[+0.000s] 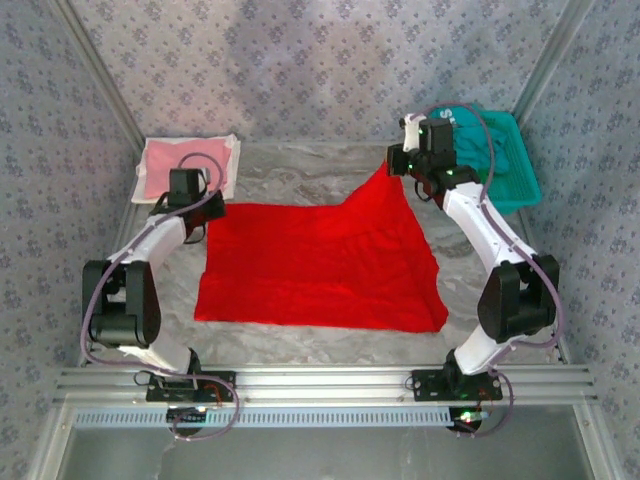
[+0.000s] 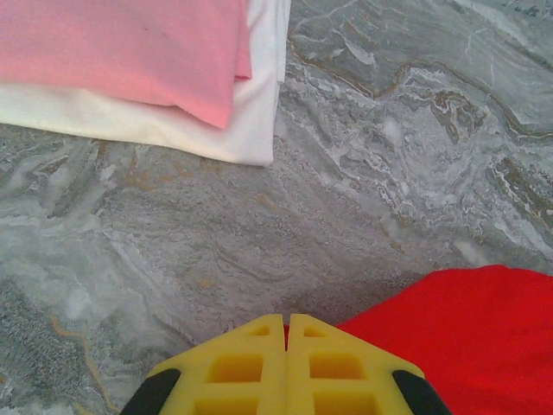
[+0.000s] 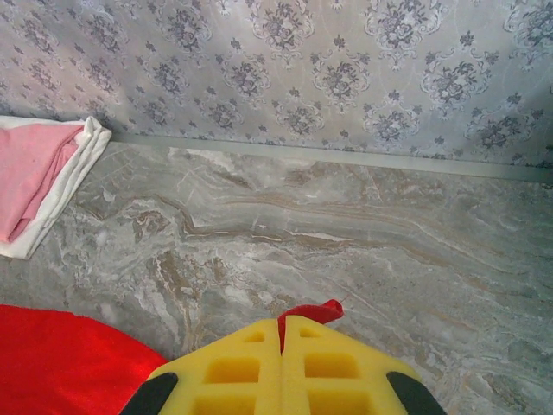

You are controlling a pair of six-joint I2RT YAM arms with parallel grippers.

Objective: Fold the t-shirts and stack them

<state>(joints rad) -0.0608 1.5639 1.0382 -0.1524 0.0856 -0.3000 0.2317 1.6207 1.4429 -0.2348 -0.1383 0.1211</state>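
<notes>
Table (image 1: 320, 345): grey marbled top with patterned walls around it; everything below lies on it.

Red shirt (image 1: 320, 265): the largest thing, spread mostly flat across the middle of the table between the two arms. Its far right corner is drawn up off the top into a peak. The far left corner is held up in the left gripper. The near edge runs roughly parallel to the arm bases.

Basket (image 1: 522, 192): teal mesh, at the far right corner, just behind the right arm's wrist. Something teal-blue lies inside, but I cannot tell it apart from the mesh well enough to name it.

White sheet (image 1: 146, 190): flat at the far left corner, apart from the red shirt, with bare marble between them.

Pink shirt (image 1: 175, 155): folded, lying on the white sheet, whose rim shows around it on the near and right sides.

Right gripper (image 3: 283, 324): yellow fingers closed, pinching a tip of the red shirt that pokes out between them at the raised corner.

Left gripper (image 2: 286, 320): yellow fingers pressed together, raised above the marble, the red shirt's edge against its right side. Cloth is caught between them.
</notes>
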